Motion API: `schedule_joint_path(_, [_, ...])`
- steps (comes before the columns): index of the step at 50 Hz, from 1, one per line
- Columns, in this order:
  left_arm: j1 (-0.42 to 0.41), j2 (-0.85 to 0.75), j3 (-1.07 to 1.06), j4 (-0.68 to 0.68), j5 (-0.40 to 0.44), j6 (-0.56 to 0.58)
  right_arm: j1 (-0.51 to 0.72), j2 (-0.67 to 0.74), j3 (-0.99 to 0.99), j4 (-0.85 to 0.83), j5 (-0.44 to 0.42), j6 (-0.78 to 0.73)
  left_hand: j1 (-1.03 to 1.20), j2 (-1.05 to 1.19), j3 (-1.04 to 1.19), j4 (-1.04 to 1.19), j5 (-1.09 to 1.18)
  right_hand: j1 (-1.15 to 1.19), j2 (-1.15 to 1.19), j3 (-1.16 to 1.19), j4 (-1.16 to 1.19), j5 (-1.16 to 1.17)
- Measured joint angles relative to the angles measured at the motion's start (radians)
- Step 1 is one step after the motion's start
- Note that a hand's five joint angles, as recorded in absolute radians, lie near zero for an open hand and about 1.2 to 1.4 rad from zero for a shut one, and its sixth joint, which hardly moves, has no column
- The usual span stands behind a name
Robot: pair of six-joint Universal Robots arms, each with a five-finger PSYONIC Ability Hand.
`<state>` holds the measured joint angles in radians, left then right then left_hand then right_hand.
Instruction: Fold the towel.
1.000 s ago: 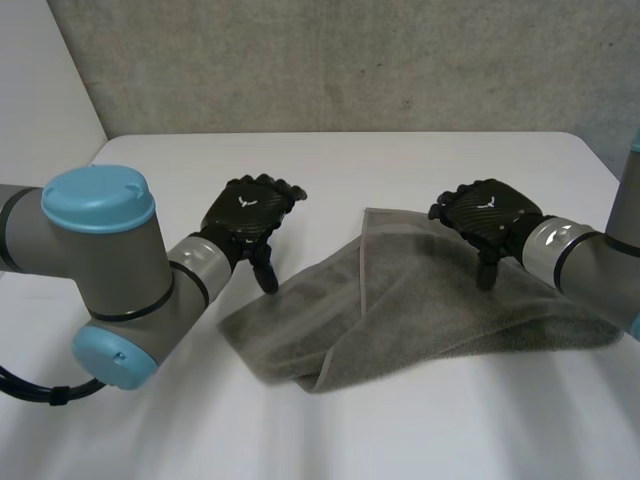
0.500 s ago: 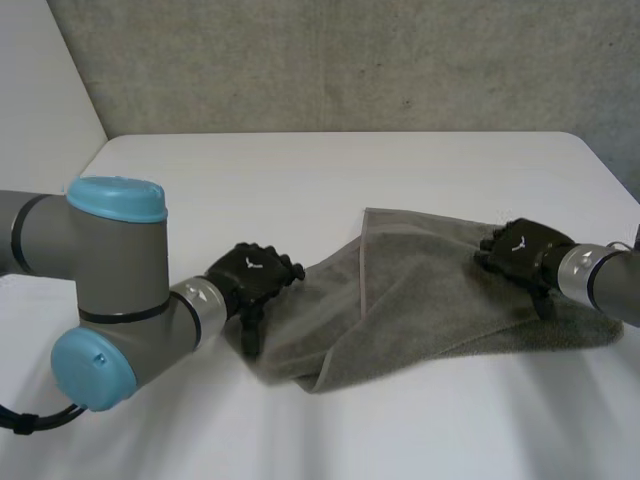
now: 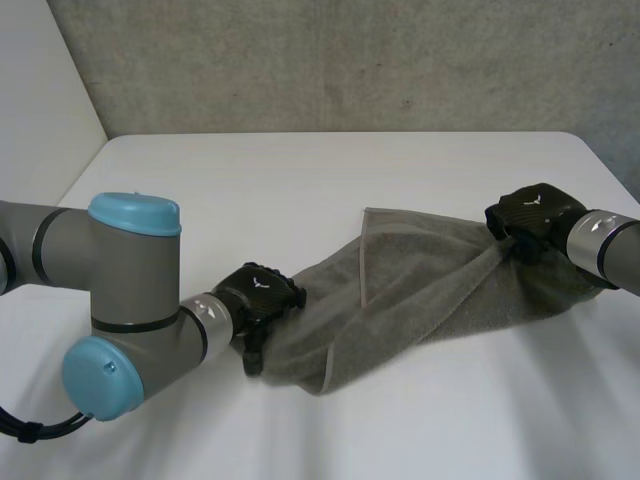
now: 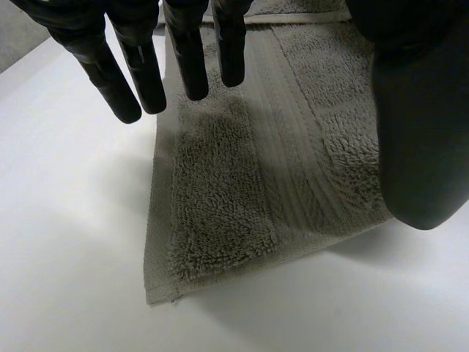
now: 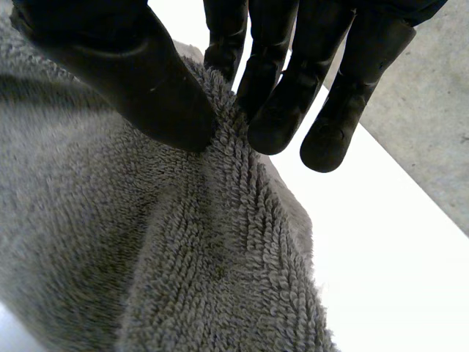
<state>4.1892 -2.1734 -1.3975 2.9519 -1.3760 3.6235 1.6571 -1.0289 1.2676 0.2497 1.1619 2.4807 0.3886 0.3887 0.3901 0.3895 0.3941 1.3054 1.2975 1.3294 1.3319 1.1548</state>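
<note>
Lower left hand (image 3: pixel 262 292) onto near-left corner of towel (image 3: pixel 420 290): fingers (image 4: pixel 187 59) straight there, apart from thumb, gripping nothing yet. Close on hem fully before lifting. Lies rumpled across table (image 3: pixel 250 180) btw. both hands. Don't slacken right hand (image 3: pixel 530 215): fingers (image 5: pixel 275 110) & thumb pinched on far-right edge fold. Lift both evenly, to keep edges aligned.

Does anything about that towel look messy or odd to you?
Yes: the towel lies crumpled and slanted, one flap doubled over crookedly. The right robot hand pinches up a ridge; the left robot hand is open near a corner.
</note>
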Motion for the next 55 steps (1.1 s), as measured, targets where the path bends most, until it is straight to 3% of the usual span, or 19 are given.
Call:
schedule_joint_path(17, [-0.006,-0.01,-0.001,0.01,0.0,-0.002,0.054,-0.07,0.022,0.045,-0.007,0.178,0.138,0.133,0.136,0.136,0.136,0.0,0.0,0.0,0.0,0.0])
schedule_joint_path(44, [-0.02,0.001,-0.014,-0.023,0.04,0.007,0.052,-0.079,0.018,0.04,-0.007,0.174,0.085,0.09,0.077,0.086,0.074,0.001,0.0,0.0,0.0,0.0])
schedule_joint_path(49, [-0.02,-0.006,-0.015,-0.021,0.039,0.008,0.052,-0.077,0.018,0.04,-0.007,0.173,0.409,0.402,0.407,0.415,0.397,0.001,0.0,0.0,0.0,0.0])
schedule_joint_path(55, [-0.02,-0.015,-0.01,-0.017,0.033,0.007,0.053,-0.074,0.018,0.04,-0.007,0.173,0.97,0.969,0.979,0.982,0.967,0.001,0.0,0.0,0.0,0.0])
